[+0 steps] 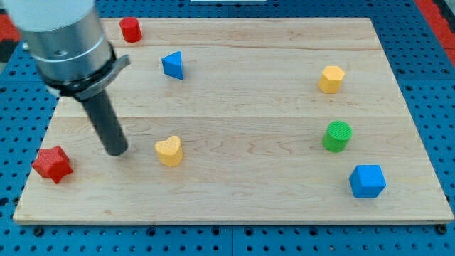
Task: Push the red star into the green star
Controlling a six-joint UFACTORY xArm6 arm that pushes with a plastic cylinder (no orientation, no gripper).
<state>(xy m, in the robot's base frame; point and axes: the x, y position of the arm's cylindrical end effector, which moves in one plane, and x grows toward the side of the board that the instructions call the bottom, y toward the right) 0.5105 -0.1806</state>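
Note:
The red star lies near the board's left edge at the view's lower left. My tip rests on the board to the right of the red star and a little above it, apart from it. A yellow heart lies just right of my tip. A green round block sits at the view's right; its shape reads as a cylinder, and no green star shows.
A red cylinder sits at the top left, a blue triangle right of it. A yellow hexagon is at the upper right, a blue cube at the lower right. The wooden board ends near the red star.

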